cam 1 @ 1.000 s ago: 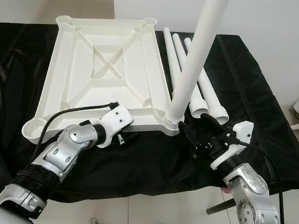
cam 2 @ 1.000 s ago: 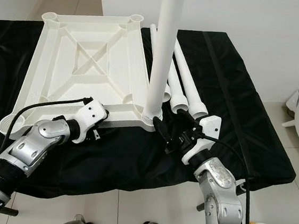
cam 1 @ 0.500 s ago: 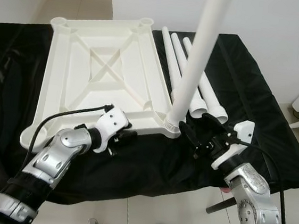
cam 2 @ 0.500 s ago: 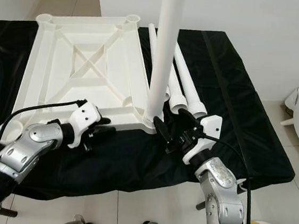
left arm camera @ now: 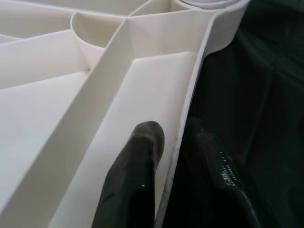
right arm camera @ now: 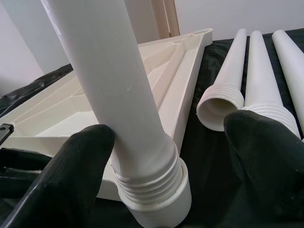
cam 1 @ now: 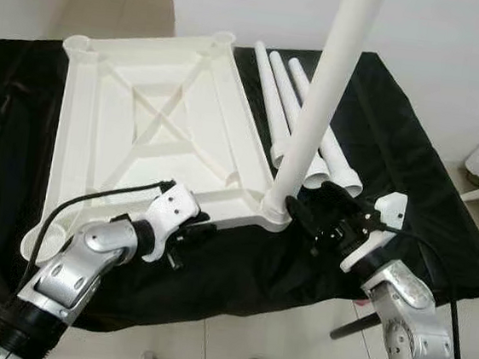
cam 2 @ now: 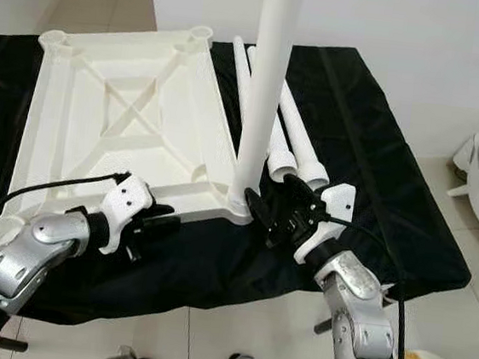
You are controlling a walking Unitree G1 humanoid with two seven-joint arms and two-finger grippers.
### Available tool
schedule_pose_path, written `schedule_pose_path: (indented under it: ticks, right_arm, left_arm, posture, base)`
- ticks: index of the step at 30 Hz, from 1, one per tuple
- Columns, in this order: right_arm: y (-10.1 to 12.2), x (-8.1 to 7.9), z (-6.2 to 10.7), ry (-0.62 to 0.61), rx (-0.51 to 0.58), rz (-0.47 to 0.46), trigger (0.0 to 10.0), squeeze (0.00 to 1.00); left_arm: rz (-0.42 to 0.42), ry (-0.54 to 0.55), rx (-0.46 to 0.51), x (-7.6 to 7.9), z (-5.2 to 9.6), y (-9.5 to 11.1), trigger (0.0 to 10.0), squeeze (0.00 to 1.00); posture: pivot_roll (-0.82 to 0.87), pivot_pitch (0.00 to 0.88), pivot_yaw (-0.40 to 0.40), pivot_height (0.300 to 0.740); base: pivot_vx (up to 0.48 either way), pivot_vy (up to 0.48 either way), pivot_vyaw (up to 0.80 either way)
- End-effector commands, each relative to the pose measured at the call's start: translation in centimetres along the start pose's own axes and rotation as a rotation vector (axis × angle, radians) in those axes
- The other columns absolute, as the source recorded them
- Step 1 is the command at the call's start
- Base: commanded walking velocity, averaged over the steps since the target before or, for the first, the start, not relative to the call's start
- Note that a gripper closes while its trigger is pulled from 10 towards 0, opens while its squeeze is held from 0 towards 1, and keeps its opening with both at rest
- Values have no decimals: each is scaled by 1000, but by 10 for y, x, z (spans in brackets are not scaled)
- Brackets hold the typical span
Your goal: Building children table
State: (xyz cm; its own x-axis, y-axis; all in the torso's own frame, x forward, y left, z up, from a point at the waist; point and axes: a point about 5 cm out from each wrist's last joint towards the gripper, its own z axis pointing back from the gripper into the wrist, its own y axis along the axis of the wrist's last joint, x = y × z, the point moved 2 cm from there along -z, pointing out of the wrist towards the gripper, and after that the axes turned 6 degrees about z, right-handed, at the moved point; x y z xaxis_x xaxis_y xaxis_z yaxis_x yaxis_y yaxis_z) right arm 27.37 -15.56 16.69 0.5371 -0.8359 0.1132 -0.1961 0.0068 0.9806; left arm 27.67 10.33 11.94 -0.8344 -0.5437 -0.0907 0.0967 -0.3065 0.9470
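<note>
A desk draped in black cloth [cam 1: 412, 163] carries an upturned white plastic ribbed tabletop [cam 1: 151, 127]; three loose white plastic tube legs [cam 1: 302, 117] lie just beside that tabletop.

Head stereo pair looking down; wrist cameras close on tabletop [cam 1: 142, 126]

White tabletop [cam 1: 151, 127] (black cloth [cam 1: 412, 163])

Bright, even light; head pics a bit soft.
</note>
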Motion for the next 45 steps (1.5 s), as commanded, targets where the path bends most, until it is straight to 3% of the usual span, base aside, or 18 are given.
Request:
schedule_pose_path:
  ticks: [1, 3, 4, 12, 13, 18, 28, 29, 35, 36, 38, 39, 40, 42, 43, 45]
  right_arm:
    - [0, 7, 0, -44, 1, 8, 10000, 0]
    - [0, 8, 0, -46, 1, 8, 10000, 0]
    - [1, 8, 0, -47, 2, 9, 10000, 0]
    - [1, 8, -1, -48, 3, 8, 10000, 0]
    - [1, 8, -2, -47, 6, 9, 10000, 0]
    - [0, 7, -4, -43, 6, 8, 10000, 0]
    - [0, 10, -4, -40, 5, 11, 10000, 0]
    - [0, 10, -4, -40, 3, 11, 10000, 0]
    - [0, 11, -3, -38, -1, 13, 10000, 0]
    - [0, 11, -3, -38, -2, 13, 10000, 0]
    - [0, 11, -3, -38, -3, 13, 10000, 0]
    - [0, 11, -3, -31, -3, 12, 10000, 0]
    - [0, 11, -4, -24, -3, 7, 10000, 624]
    - [-1, 10, -4, -18, -3, 3, 10000, 624]
    - [0, 10, -4, -12, -2, -3, 10000, 1000]
    - [0, 10, -4, -5, -3, -8, 10000, 1000]
  left_arm:
    - [46, -46, -17, 13, -1, -7, 2863, 0]
    - [51, -26, -15, 11, -2, -7, 3137, 0]
    - [63, -2, -16, 9, -2, -7, 4157, 0]
    - [67, 16, -16, 7, -2, -7, 4157, 0]
    - [64, 50, -24, 3, -4, -8, 10000, 0]
    - [45, 74, -31, 0, -6, -7, 10000, 0]
    - [10, 9, -37, 6, -6, -2, 10000, 0]
    - [24, -4, -34, 8, -6, -1, 10000, 1000]
    - [22, -18, -23, 10, -7, 1, 10000, 1000]
    - [15, -24, -15, 12, -7, 3, 10000, 741]
    - [14, -28, -10, 13, -8, 4, 10000, 741]
    - [15, -37, 15, 16, -9, 10, 10000, 0]
    - [9, -42, 42, 17, -9, 17, 10000, 0]
    - [3, -44, 60, 18, -9, 21, 10000, 0]
    - [6, -48, 73, 19, -9, 25, 10000, 0]
    - [4, -48, 82, 19, -9, 28, 10000, 0]
  posture:
    - [-74, 110, 61, 740]
    - [-74, 110, 61, 740]
    - [-73, 113, 60, 740]
    - [-73, 113, 60, 740]
    - [-67, 117, 55, 740]
    - [-67, 115, 54, 740]
    - [-70, 109, 48, 740]
    - [-74, 109, 46, 740]
    - [-74, 108, 43, 740]
    - [-73, 105, 42, 740]
    - [-73, 104, 41, 740]
    - [-70, 106, 41, 740]
    - [-67, 106, 38, 740]
    - [-66, 106, 38, 740]
    - [-64, 107, 36, 740]
    - [-61, 110, 34, 740]
  base:
    - [0, 0, 0]
    - [0, 0, 0]
    - [0, 0, 0]
    - [0, 0, 0]
    - [0, 0, 0]
    - [0, 0, 0]
    - [0, 0, 0]
    - [0, 0, 0]
    - [0, 0, 0]
    - [0, 0, 0]
    - [0, 0, 0]
    - [0, 0, 0]
    - [0, 0, 0]
    - [0, 0, 0]
    - [0, 0, 0]
    - [0, 0, 0]
